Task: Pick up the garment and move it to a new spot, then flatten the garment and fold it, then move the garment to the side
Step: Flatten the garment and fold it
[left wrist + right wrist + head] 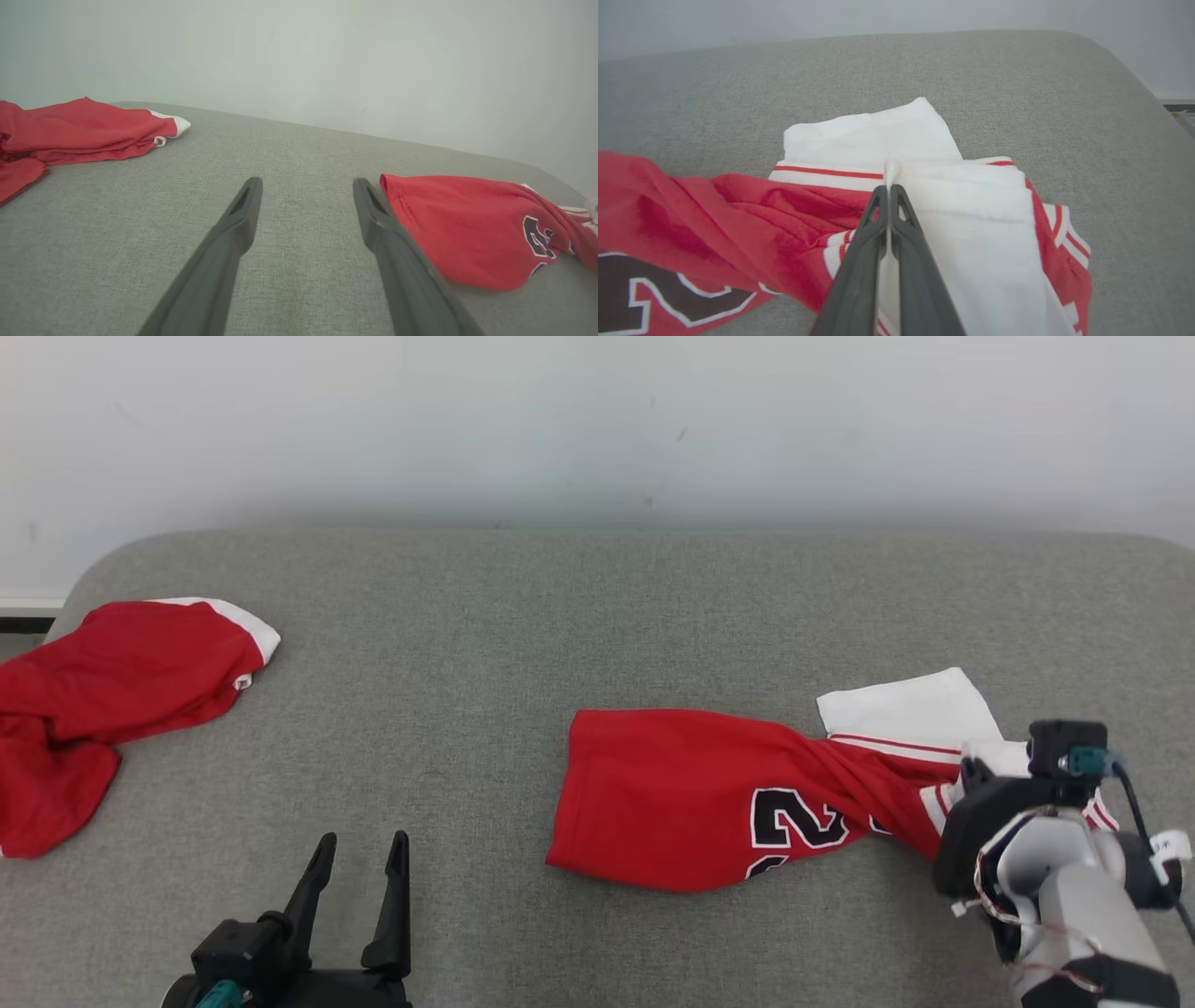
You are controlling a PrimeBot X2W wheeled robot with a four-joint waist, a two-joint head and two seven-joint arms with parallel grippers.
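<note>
The garment point(709, 793), a red jersey, is laid on the grey padded surface point(560, 616), right of centre in the head view. Its long axis is run left-right across that view. The open red hem end is pointed to the robot's left and the white, striped end to its right. The hem end is spread wide, while the middle is twisted and bunched. A black numeral with a white outline is seen on the near side, partly folded under. A white panel point(910, 705) is spread flat at the right end, on the wall side.

The right gripper point(888, 189) is clenched. A thin ridge of white fabric is pinched between its tips at the jersey's right end, just by a red stripe. In the head view its fingers are hidden by the wrist housing.

The left gripper point(364, 840) is released, jaws spread wide, at lower left and apart from the jersey. Grey surface is seen between its fingers. It is held clear of the surface.

A second red garment point(112, 691) with a white edge is heaped at the far left, well apart. A pale wall point(597, 420) is seen behind.
</note>
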